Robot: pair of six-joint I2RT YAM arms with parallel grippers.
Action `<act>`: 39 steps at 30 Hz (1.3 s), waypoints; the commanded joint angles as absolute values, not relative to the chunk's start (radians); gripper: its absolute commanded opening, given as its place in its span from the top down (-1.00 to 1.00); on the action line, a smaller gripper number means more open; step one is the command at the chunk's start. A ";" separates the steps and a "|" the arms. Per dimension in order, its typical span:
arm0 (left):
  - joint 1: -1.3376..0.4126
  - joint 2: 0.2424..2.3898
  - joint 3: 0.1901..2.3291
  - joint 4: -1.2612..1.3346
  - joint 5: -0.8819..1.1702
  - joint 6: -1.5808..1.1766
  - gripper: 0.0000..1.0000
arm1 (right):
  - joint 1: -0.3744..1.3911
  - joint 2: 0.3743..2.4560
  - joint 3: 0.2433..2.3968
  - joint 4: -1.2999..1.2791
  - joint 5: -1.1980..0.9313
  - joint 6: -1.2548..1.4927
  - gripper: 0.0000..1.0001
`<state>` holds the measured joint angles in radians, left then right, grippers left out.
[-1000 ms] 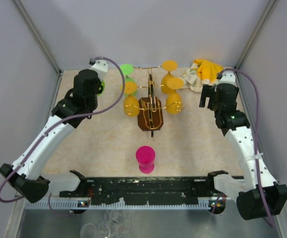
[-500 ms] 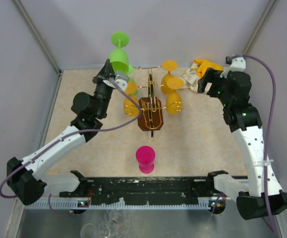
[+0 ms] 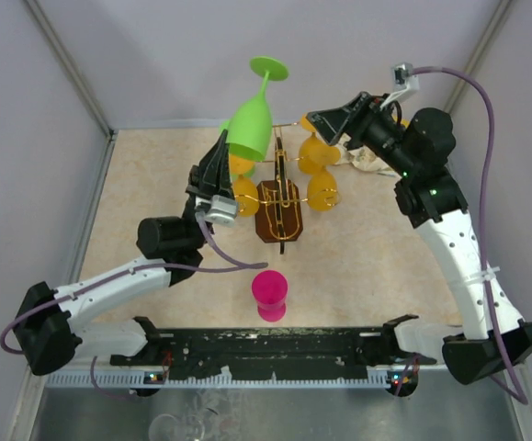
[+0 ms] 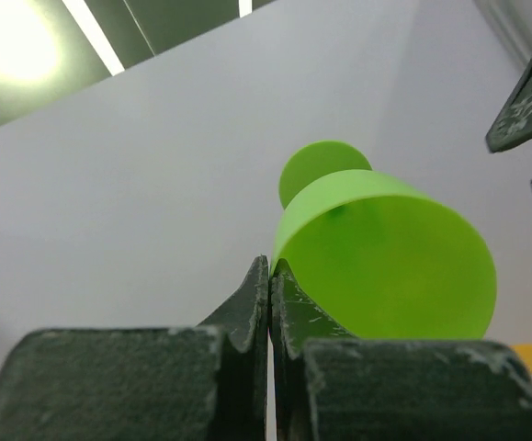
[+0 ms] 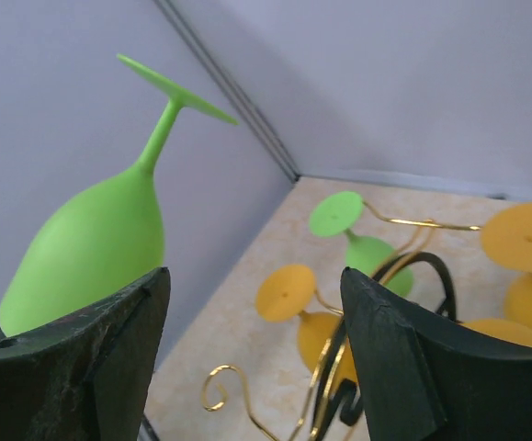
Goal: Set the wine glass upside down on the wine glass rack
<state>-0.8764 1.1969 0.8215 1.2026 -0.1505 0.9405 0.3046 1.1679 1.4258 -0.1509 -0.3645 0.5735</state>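
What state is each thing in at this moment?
Green wine glass: upside down, held in the air by its rim.
Left hand: shut on the glass rim.
Right hand: open, empty.
Wine glass rack: upright, yellow glasses hanging upside down.
Pink glass: standing alone, untouched.

Beige table [image 3: 155,197] carries wine glass rack [image 3: 279,209] centre, pink glass [image 3: 269,294] near front, cloth [image 3: 368,163] far right.
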 commanded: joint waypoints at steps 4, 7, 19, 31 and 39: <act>-0.942 1.228 0.799 1.454 -0.142 0.961 1.00 | 0.386 1.177 1.402 0.162 -0.441 0.751 -0.46; -0.952 1.242 0.797 1.474 -0.152 0.959 1.00 | 0.407 1.189 1.398 0.230 -0.456 0.792 -0.43; -0.972 1.271 0.799 1.494 -0.156 0.958 1.00 | 0.458 1.284 1.420 0.341 -0.458 0.834 -0.22; -0.974 1.292 0.796 1.502 -0.155 0.957 1.00 | 0.488 1.329 1.455 0.381 -0.460 0.839 -0.15; -0.976 1.301 0.799 1.505 -0.140 0.941 1.00 | 0.501 1.352 1.471 0.390 -0.452 0.852 -0.06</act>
<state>-0.9653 1.2911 0.7975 1.4544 -0.1619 0.9585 0.4812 1.3285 1.4025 0.3347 -0.4454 0.8402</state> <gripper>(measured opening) 0.008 0.543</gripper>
